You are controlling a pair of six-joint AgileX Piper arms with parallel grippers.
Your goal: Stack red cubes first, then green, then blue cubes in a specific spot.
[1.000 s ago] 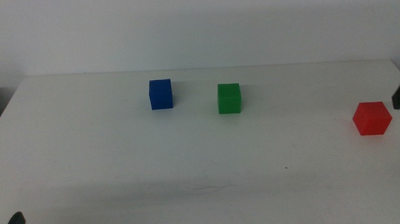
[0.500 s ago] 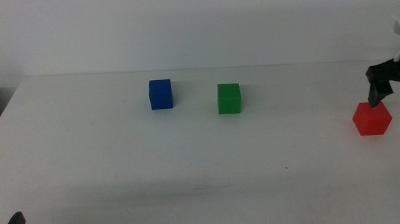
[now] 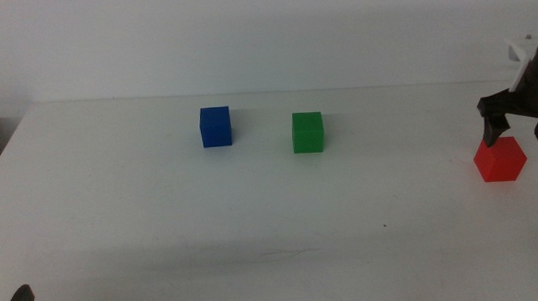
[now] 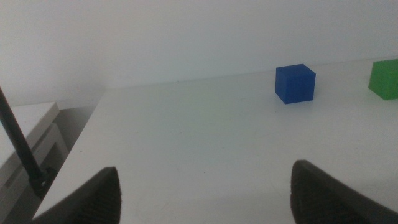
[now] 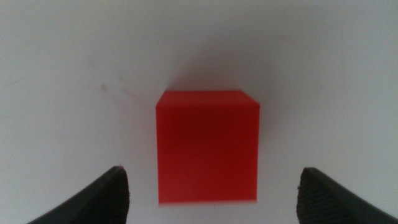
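Three cubes are counted on the white table [image 3: 162, 221], one of each colour. Nearest, the left gripper [image 4: 205, 193] is parked at the table's near left corner, jaws spread wide and empty. Farther, at the right edge, the red cube [image 3: 500, 160] sits directly beneath the right gripper [image 5: 211, 193], whose jaws are held wide, nothing grasped. Farthest are the green cube [image 3: 308, 132] and blue cube [image 3: 215, 127], side by side, apart.

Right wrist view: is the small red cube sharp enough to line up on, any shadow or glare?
Right wrist view: small red cube slightly soft-edged, soft shadow around it, no glare, centred between the open right gripper jaws. Middle view: sharp, evenly lit.
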